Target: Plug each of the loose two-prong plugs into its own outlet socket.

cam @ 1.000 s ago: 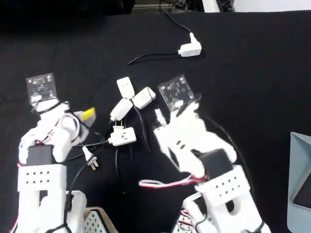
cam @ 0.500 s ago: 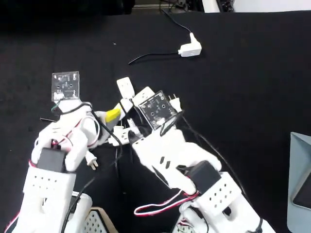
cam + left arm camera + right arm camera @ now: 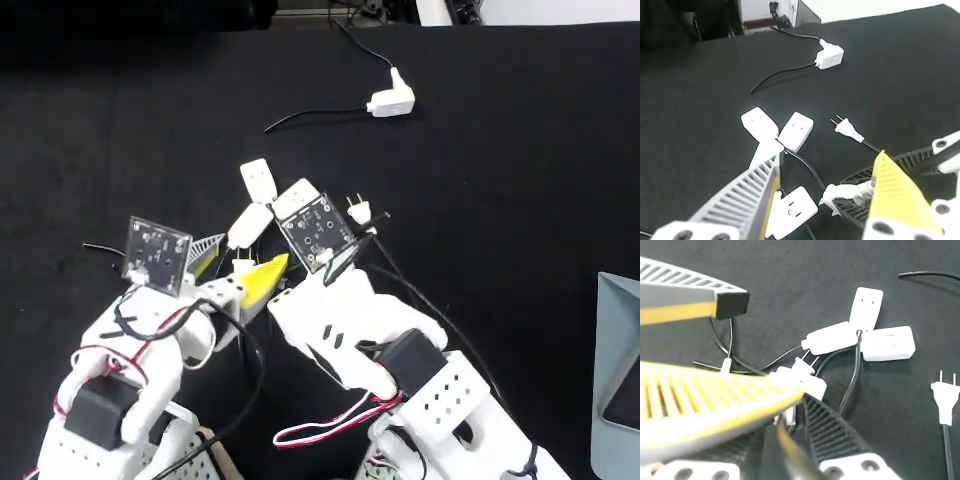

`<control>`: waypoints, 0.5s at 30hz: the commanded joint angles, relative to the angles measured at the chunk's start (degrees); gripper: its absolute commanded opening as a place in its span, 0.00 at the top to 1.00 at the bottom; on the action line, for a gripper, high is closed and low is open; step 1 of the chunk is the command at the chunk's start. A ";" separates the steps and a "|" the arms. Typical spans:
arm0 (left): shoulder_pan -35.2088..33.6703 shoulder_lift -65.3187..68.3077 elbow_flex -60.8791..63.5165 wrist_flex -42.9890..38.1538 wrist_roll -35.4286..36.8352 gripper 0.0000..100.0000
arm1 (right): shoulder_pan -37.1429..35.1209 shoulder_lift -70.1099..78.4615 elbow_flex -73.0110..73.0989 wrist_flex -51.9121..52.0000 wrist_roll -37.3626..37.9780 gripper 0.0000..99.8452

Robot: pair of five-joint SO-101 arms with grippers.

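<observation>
**Two arms over a socket cluster, black counter**

- Left arm: rises from the near left and leans far-right. Left end effector (image 3: pixel 828 157) is spread wide with nothing gripped, its grey and yellow fingers either side of the near socket (image 3: pixel 792 212).
- Right arm: rises from the near right and leans far-left. Right end effector (image 3: pixel 837 194) has its dark ribbed fingers closed on a plug (image 3: pixel 850 192).
- Plug: long axis left-right, one end just beside the near socket. Prongs cannot be made out.
- Loose plug (image 3: pixel 358 210): lies right of the cluster, prongs pointing far-left, cord trailing near-right.
- Far sockets (image 3: pixel 258 180) and (image 3: pixel 296 198): lie face up, fanned side by side.
- Adapter (image 3: pixel 392 100): far off, on a black cord.
</observation>
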 commanded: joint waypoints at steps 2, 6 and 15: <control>-7.43 0.18 -0.57 0.18 -0.44 0.71 | 5.63 0.04 -0.31 -1.23 -0.62 0.99; -11.21 7.03 -0.57 0.09 -5.36 0.71 | 11.16 0.13 -0.31 -1.41 -2.55 0.99; -11.03 33.32 -5.58 -0.26 -23.56 0.71 | 21.45 0.13 6.29 -11.43 -3.34 0.99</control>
